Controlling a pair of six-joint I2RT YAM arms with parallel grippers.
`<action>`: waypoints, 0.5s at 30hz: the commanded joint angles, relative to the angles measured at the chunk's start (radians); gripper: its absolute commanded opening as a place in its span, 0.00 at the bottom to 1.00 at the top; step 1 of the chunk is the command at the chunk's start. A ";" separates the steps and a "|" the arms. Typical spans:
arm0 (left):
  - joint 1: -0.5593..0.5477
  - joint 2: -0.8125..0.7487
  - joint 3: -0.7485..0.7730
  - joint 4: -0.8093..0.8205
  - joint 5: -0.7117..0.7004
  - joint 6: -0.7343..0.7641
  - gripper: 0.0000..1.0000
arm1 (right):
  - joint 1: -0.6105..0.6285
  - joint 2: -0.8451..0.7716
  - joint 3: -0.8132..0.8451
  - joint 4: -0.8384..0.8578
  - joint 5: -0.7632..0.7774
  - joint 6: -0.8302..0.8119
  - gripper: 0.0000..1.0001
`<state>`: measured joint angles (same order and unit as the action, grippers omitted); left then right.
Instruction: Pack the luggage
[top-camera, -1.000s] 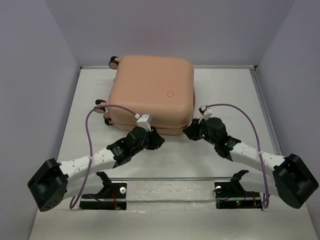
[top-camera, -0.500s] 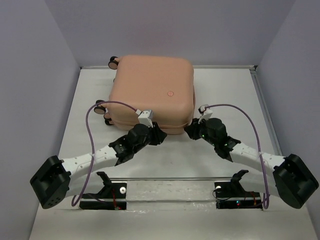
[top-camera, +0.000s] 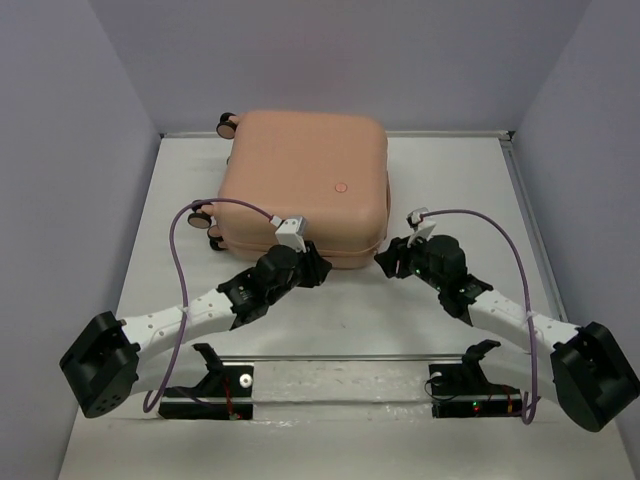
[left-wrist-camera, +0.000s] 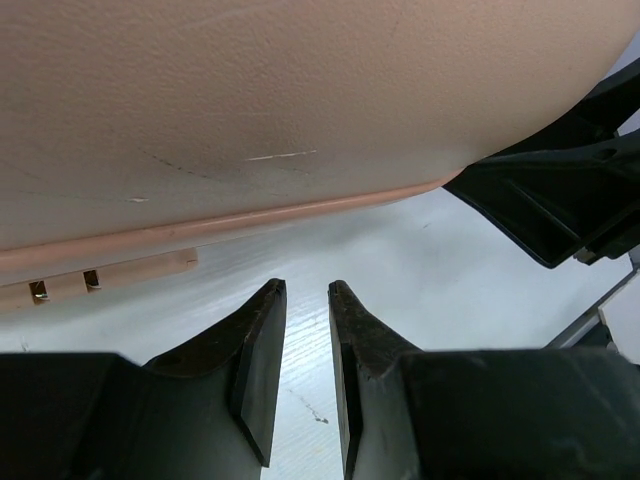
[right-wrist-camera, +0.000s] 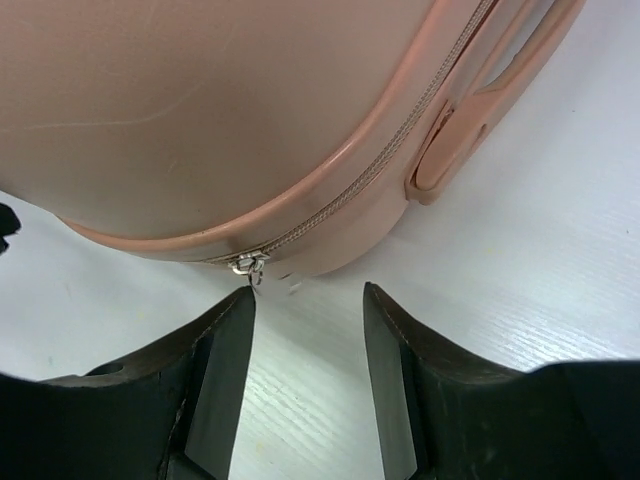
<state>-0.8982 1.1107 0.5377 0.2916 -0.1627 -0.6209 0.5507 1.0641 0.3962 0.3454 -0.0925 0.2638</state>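
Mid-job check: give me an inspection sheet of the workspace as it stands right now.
Surface: white table, carrying only the luggage.
Job's things: luggage lies flat with its shell closed and wheels on the left; zipper pull is at its near right corner.
Clutter: nothing seen.
Hands: left hand narrowly open, empty, at the luggage's near edge; right hand open, empty, just short of the zipper pull.
Cables: a purple cable arcs above each arm.
Surroundings: pale walls on three sides.
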 joint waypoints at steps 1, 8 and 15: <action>-0.007 -0.028 0.030 0.023 -0.035 0.027 0.35 | -0.029 0.037 0.055 0.033 -0.128 -0.075 0.54; -0.007 -0.011 0.031 0.037 -0.031 0.027 0.35 | -0.029 0.120 0.078 0.105 -0.165 -0.071 0.52; -0.007 0.014 0.045 0.043 -0.043 0.035 0.35 | -0.029 0.166 0.089 0.165 -0.173 -0.072 0.51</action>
<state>-0.8982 1.1145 0.5377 0.2886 -0.1665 -0.6136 0.5293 1.2118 0.4332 0.4068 -0.2394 0.2127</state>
